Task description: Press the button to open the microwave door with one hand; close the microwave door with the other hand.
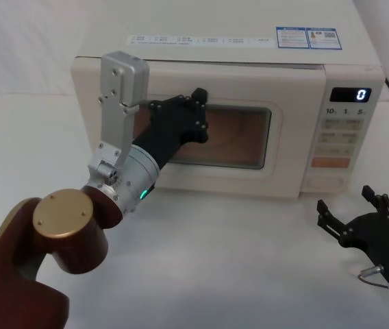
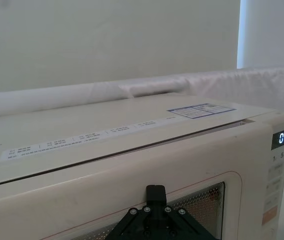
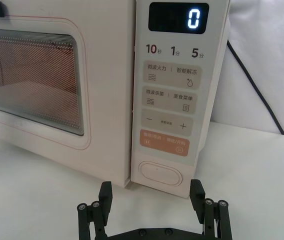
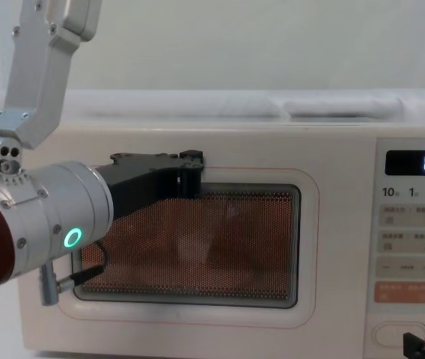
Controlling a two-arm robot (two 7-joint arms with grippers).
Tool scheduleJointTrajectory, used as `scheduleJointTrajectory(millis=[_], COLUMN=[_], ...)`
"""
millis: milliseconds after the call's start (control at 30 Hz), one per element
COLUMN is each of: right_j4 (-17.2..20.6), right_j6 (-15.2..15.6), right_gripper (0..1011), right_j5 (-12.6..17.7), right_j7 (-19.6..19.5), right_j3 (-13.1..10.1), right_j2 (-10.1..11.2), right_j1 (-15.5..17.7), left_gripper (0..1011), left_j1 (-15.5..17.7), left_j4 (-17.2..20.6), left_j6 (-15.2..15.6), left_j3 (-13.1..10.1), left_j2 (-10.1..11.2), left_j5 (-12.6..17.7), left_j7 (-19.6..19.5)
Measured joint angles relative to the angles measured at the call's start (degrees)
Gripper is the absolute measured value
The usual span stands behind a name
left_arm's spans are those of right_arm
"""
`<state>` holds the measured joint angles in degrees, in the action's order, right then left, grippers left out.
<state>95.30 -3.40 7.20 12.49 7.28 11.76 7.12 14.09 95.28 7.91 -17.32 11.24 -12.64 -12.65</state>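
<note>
Left gripper [image 1: 196, 110] sat flat against the microwave door [image 1: 181, 82], fingers unclear, door nearly shut. Right gripper [image 3: 152, 200] hovered spread open and empty, just before the button [image 3: 160, 174]. Best push squarely until it latches.

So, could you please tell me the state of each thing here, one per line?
microwave door: nearly shut, light on inside.
button: not pressed, nothing touching it.
display: lit, shows 0.
left claw: against the door's window, fingers' state unclear.
right claw: open, low on the table before the button.
</note>
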Motion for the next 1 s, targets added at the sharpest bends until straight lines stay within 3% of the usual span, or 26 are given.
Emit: scheduleJointTrajectory(millis=[1000], right_j4=[-0.01], right_j6=[0.0], right_gripper=[1002], right_j5=[0.0], right_j7=[0.0], right_j3=[0.0], right_j2=[0.0], right_j1=[0.0], left_gripper=[0], left_j1=[0.76], left_j4=[-1.85], left_j6=[-0.61], left_j3=[0.79], left_j2=[-1.19], left_j5=[-0.87], left_j7=[-0.14])
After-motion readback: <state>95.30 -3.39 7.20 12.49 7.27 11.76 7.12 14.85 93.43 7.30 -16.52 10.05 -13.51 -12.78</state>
